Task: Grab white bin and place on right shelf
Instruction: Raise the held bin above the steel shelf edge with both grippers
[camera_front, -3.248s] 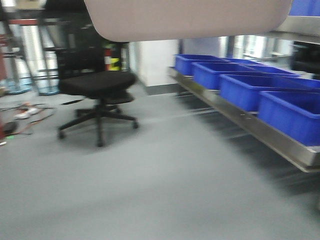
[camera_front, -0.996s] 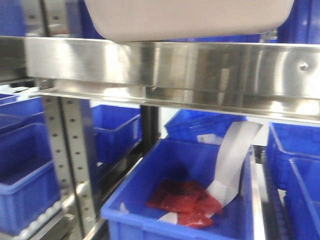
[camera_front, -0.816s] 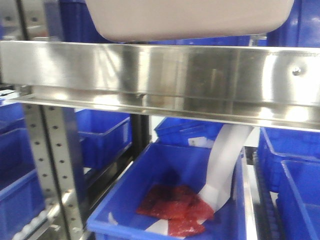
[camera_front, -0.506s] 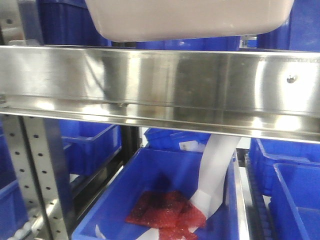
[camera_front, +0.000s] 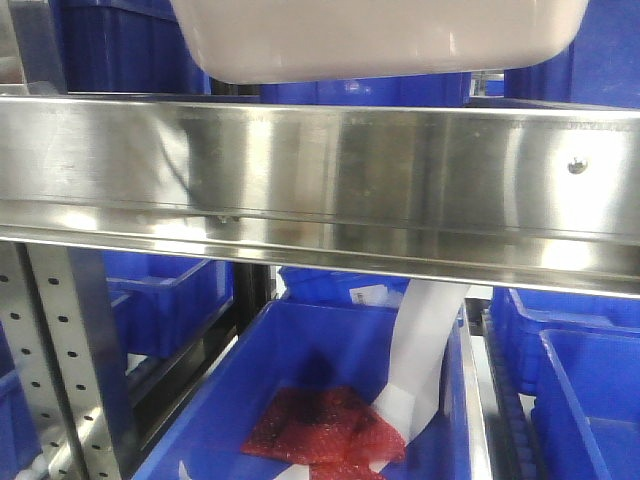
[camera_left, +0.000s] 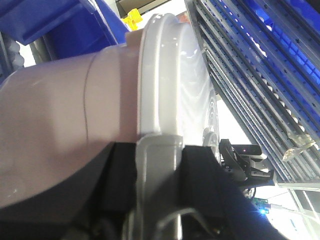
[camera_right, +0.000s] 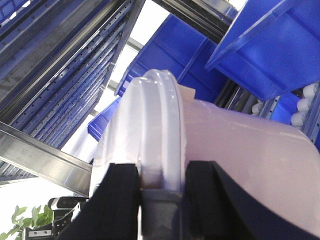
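The white bin (camera_front: 375, 35) hangs at the top of the front view, its pinkish underside just above the wide steel front rail of the right shelf (camera_front: 320, 185). My left gripper (camera_left: 157, 155) is shut on the white bin (camera_left: 60, 130), its black fingers (camera_left: 122, 170) clamped on both sides of the pale rim clip. In the right wrist view my right gripper (camera_right: 161, 182) is shut on the rim of the white bin (camera_right: 240, 150) in the same way. Neither gripper shows in the front view.
Below the rail an open blue bin (camera_front: 300, 360) holds red packets (camera_front: 320, 430) and a white paper strip (camera_front: 420, 350). More blue bins (camera_front: 590, 390) sit to the right and left. A perforated steel upright (camera_front: 70, 360) stands at the lower left.
The view swung from an open floor with a chair to the shelf. Over the last second the steel rail grew larger and sank lower in view; the bin stays held at the top.
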